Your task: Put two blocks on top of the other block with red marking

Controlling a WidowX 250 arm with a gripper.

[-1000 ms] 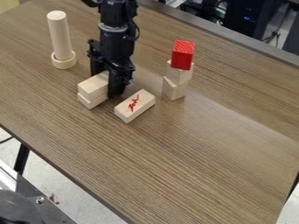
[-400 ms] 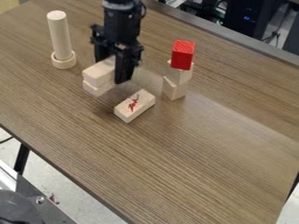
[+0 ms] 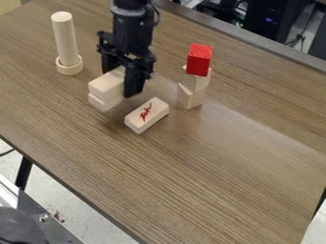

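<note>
The black gripper (image 3: 121, 81) hangs at the upper left of the middle, one finger on each side of two stacked wooden blocks, shut on them. The upper block (image 3: 106, 86) lies flat on the lower block (image 3: 104, 101), their near ends sticking out toward the lower left. Just to the lower right, the block with red marking (image 3: 146, 115) lies flat on the table, apart from the held pair. The gripper hides the far part of the pair.
A stack of pale wooden blocks (image 3: 190, 96) with a red cube (image 3: 199, 59) on top stands right of the gripper. At the upper left, a wooden cylinder (image 3: 66, 40) rises from a round ring (image 3: 70, 67). The brown table (image 3: 210, 167) extends toward the front.
The gripper has risen with both blocks from where they were one second ago. Since the middle frame it has come slightly lower. The marked block has not moved.
</note>
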